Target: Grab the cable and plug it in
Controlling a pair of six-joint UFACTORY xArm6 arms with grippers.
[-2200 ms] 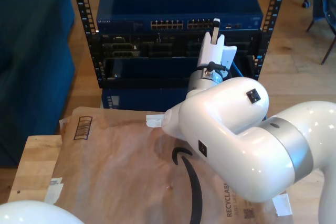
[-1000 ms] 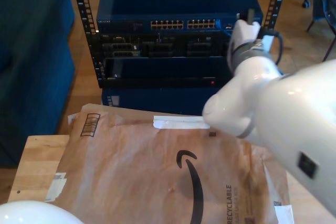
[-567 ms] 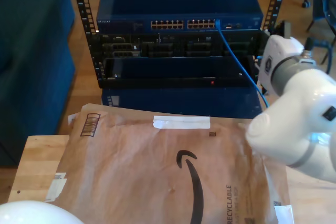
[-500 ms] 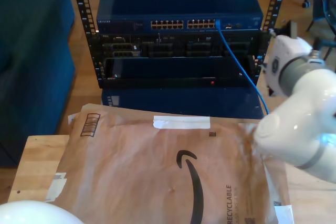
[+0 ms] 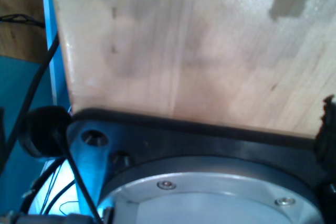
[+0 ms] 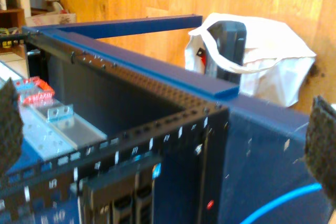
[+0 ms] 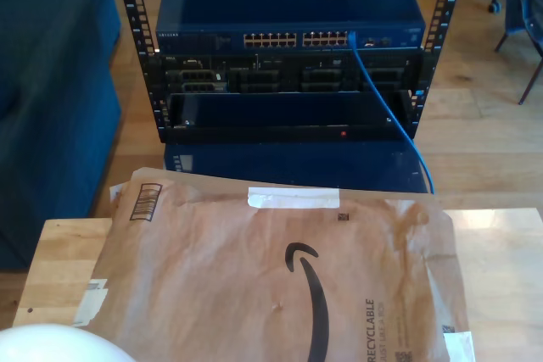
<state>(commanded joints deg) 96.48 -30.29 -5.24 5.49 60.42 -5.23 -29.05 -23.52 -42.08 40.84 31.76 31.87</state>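
Blue on dark metal: cable (image 7: 386,99) seated by its plug in the port row of the top switch (image 7: 288,19), at the end of the row nearest the rack (image 7: 127,40) post on the exterior view's right. From there, slanting down across the lower units and off behind the worktop (image 7: 64,252) at its far edge. Same cable (image 6: 283,202) as a bright arc low against the blue panel below the rack in the second wrist view.

My second hand (image 6: 165,129) spread wide, pads (image 6: 321,145) far apart with nothing between them, facing the rack's lower corner. My first hand: spread wide too (mostly bare wood and an arm base in its wrist view).

Judged from this: plugging step apparently done, cable free of both hands. Next move calls for little, perhaps a check that the plug sits fully home, and for keeping clear of the hanging run so as not to snag it.
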